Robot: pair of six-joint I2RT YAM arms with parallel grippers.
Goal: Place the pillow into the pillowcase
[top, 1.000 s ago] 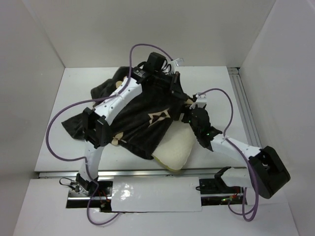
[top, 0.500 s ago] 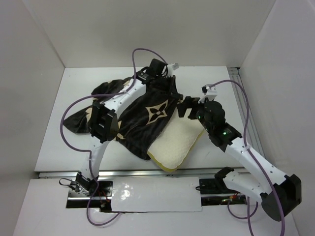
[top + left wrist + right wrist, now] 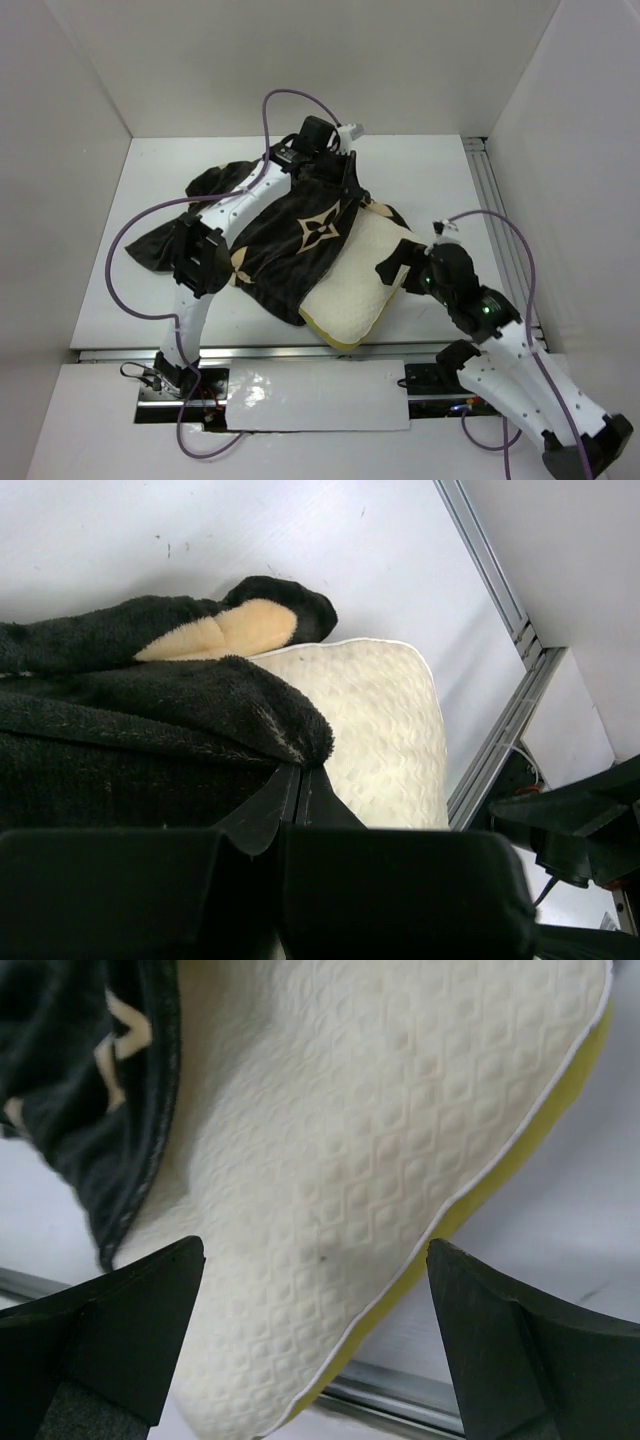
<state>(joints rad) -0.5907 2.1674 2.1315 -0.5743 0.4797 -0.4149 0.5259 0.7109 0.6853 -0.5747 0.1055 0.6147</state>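
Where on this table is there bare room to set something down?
Bare table lies at the far right, between pillow and side rail, and near left, in front of the pillowcase. The centre is crowded: left gripper and right gripper work there.

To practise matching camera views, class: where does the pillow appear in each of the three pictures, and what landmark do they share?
Top external: pillow right of centre, its left part under the pillowcase.
Left wrist: pillow centre-right, beside the pillowcase.
Right wrist: pillow fills most of the frame.
Shared landmark: the pillowcase edge lying over the pillow.
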